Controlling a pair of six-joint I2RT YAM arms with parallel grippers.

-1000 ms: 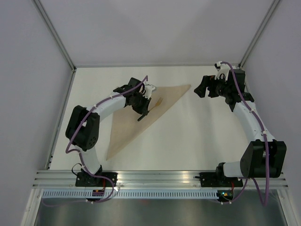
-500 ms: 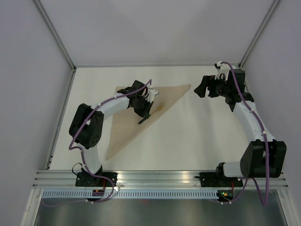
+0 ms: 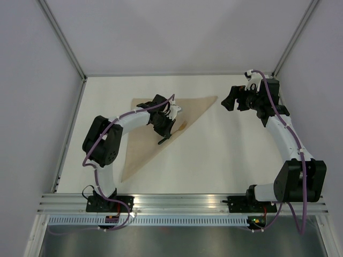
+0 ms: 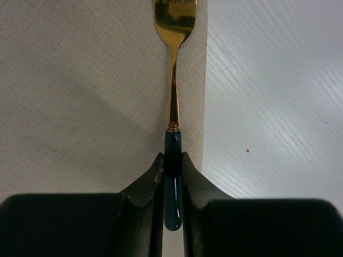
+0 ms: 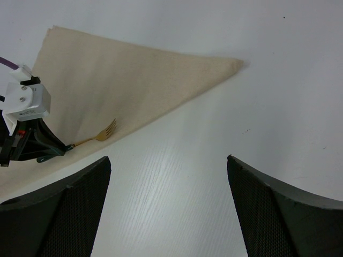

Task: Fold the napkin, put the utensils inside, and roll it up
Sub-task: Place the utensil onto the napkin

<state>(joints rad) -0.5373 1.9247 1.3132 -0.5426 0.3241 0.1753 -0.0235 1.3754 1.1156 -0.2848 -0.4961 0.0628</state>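
**Left gripper clamps a fork at the napkin's edge**

The left gripper [image 4: 172,163] is closed on the dark green handle of a gold fork [image 4: 173,101]. The right gripper [image 3: 228,100] hangs with its jaws spread wide and nothing between them, out toward 2 o'clock from the table's middle.

Plain pale grey walls [image 3: 177,32] close the space on three sides, with slim metal posts [image 3: 61,35] running up the corners. The table [image 3: 225,155] is white with a faint wood grain, and an aluminium rail [image 3: 182,201] runs along its 6 o'clock edge.

The napkin [image 3: 144,144] lies flat, folded into a beige triangle, at 10 o'clock from the table's middle. Its long edge runs from 1 o'clock down to 7 o'clock.

The fork sits just inside that edge with its tines toward 2 o'clock. I cannot tell whether it touches the cloth.
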